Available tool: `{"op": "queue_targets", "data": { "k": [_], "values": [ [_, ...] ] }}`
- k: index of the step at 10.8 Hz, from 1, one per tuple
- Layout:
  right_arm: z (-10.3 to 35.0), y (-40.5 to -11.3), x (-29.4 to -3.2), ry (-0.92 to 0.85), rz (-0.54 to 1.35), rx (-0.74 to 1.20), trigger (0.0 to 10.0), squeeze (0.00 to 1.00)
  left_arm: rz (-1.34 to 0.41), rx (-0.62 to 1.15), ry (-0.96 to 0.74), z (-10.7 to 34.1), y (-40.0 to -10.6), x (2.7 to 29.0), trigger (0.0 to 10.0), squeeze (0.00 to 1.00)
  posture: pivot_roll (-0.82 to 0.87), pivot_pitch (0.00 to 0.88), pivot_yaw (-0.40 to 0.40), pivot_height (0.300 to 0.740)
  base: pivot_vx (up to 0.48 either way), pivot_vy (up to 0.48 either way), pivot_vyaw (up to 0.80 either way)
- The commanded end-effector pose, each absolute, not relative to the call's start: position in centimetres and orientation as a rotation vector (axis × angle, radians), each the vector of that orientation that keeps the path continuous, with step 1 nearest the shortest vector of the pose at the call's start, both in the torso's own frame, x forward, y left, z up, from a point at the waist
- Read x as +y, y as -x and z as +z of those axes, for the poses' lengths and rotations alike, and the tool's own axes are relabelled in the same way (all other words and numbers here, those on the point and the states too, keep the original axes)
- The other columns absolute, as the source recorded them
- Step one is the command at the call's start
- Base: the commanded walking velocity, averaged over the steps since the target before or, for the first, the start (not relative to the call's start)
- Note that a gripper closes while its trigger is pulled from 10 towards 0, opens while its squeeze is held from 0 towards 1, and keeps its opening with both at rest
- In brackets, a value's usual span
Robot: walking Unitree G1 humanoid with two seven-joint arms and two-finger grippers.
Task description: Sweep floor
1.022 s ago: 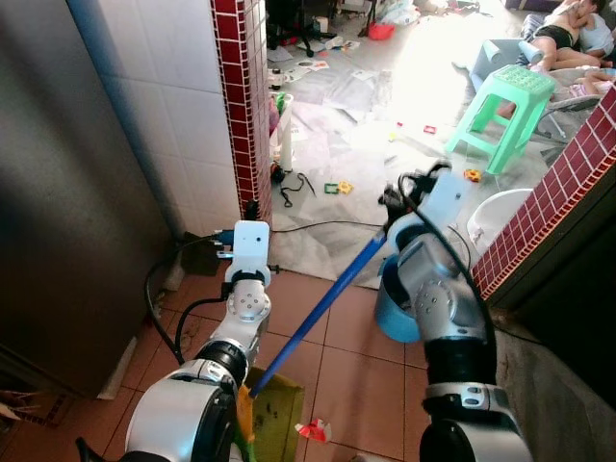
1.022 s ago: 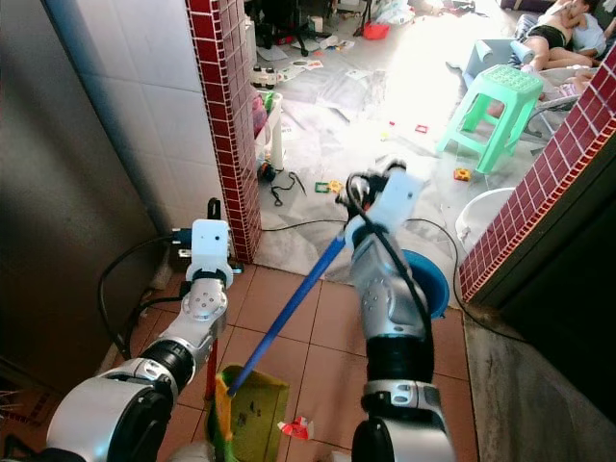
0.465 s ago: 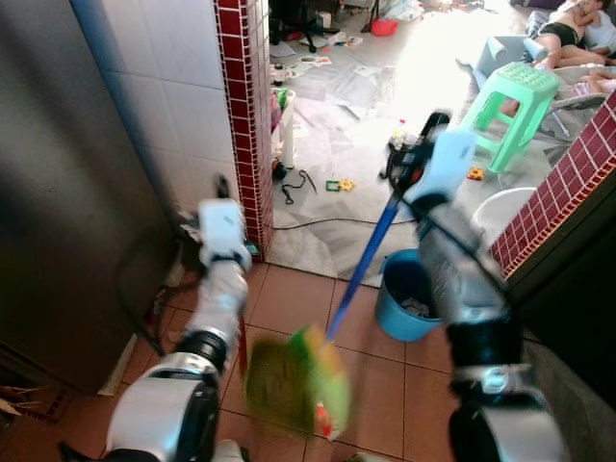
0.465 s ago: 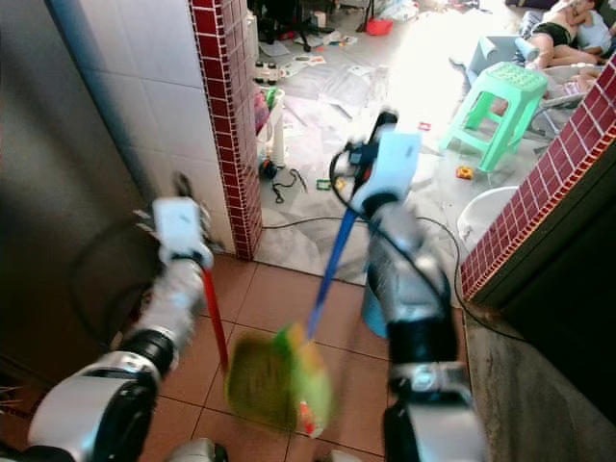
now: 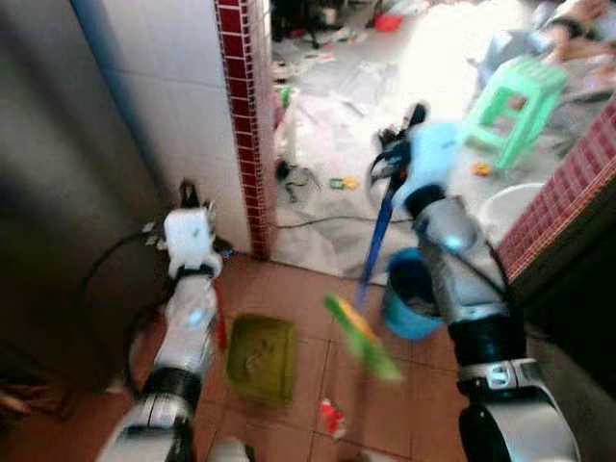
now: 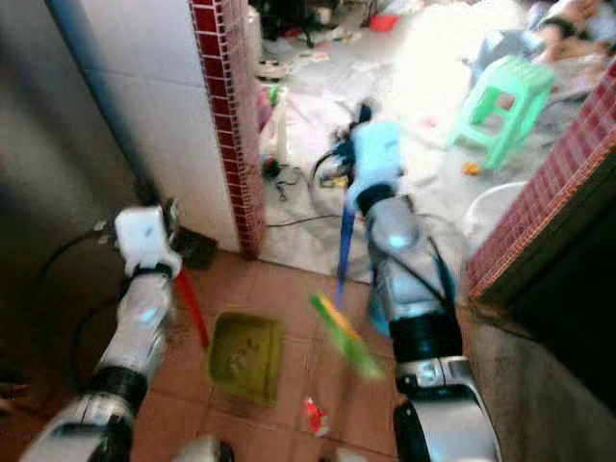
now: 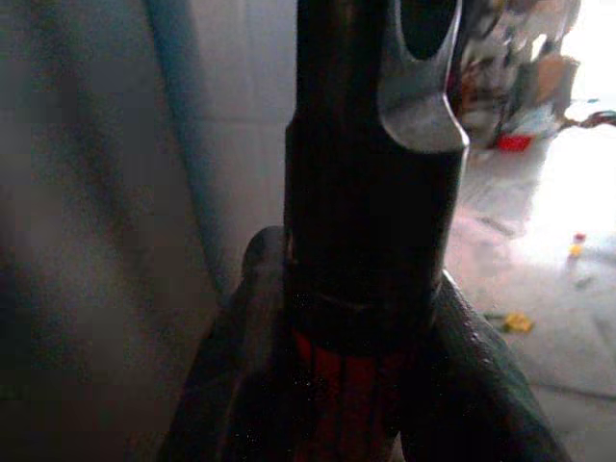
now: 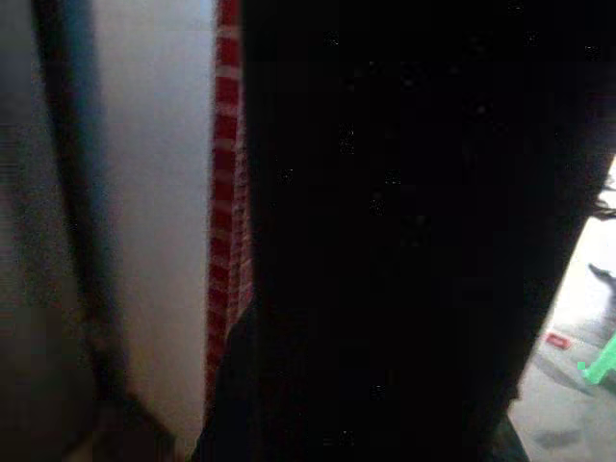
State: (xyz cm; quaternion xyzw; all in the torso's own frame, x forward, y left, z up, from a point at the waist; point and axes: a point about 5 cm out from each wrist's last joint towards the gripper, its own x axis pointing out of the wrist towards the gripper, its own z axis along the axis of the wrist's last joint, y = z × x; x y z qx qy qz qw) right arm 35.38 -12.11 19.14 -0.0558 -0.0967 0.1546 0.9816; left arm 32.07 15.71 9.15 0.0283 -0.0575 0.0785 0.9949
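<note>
Holding a red handle, the left gripper (image 5: 183, 197) stands far left beside the dark metal panel (image 5: 58, 173); in the left wrist view its fingers (image 7: 250, 366) are closed around the red shaft. That handle (image 6: 191, 308) runs down to the green dustpan (image 5: 260, 356), which lies flat on the terracotta floor tiles (image 5: 289, 289) just right of the left arm. Behind it rises the pillar edged with red tiles (image 5: 241, 125).

A small red scrap (image 5: 332, 417) lies near, on the tiles right of the dustpan and apart from it. Above it the broom head (image 5: 361, 337), green and yellow and badly blurred, hangs between the dustpan and the blue bucket (image 5: 409, 294). Its blue pole (image 5: 377, 241) climbs to the right gripper (image 5: 409, 135), raised far and right of centre. The right wrist view is almost black, so I cannot tell how that gripper's fingers are set, though the pole seems to be carried by it.

Further right are a green stool (image 5: 515, 101) and a red-tiled pillar (image 5: 568, 192).

The risks, as I judge them: the broom head could clip the bucket, which sits close, or flick the scrap away from the dustpan instead of into it. A cable (image 5: 318, 223) crosses the far floor and could snag the bristles.
</note>
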Motion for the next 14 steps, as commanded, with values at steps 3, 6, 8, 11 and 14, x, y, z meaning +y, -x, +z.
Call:
{"op": "queue_targets", "data": {
  "k": [3, 6, 8, 11, 14],
  "values": [
    [14.4, -33.2, -11.2, 0.086, 0.295, -0.107, 10.0, 0.00, 0.094, -0.079, -0.078, 9.3, -29.8, 16.4, 10.0, 0.00, -0.07, 0.000, 0.029, 0.740, 0.000, 0.000, 0.00],
    [13.6, -32.7, -12.2, 0.037, 0.097, -0.119, 10.0, 0.00, 0.109, -0.041, -0.068, 9.2, -29.2, 16.7, 10.0, 0.00, -0.06, 0.000, -0.001, 0.740, 0.000, 0.000, 0.00],
    [12.9, -32.8, -14.7, 0.056, -0.059, -0.058, 10.0, 0.00, 0.155, -0.045, -0.111, 9.7, -30.1, 16.8, 10.0, 0.00, -0.07, 0.000, -0.007, 0.740, 0.000, 0.000, 0.00],
    [12.8, -33.6, -16.4, 0.083, -0.208, 0.005, 10.0, 0.00, 0.150, 0.085, -0.111, 7.8, -32.0, 14.7, 10.0, 0.00, -0.09, 0.000, -0.014, 0.740, 0.000, 0.000, 0.00],
    [11.7, -33.6, -17.1, 0.017, -0.290, 0.117, 10.0, 0.00, 0.096, 0.112, -0.081, 7.4, -33.4, 12.3, 10.0, 0.00, -0.11, 0.000, -0.014, 0.740, 0.000, 0.000, 0.00]
  ]
}}
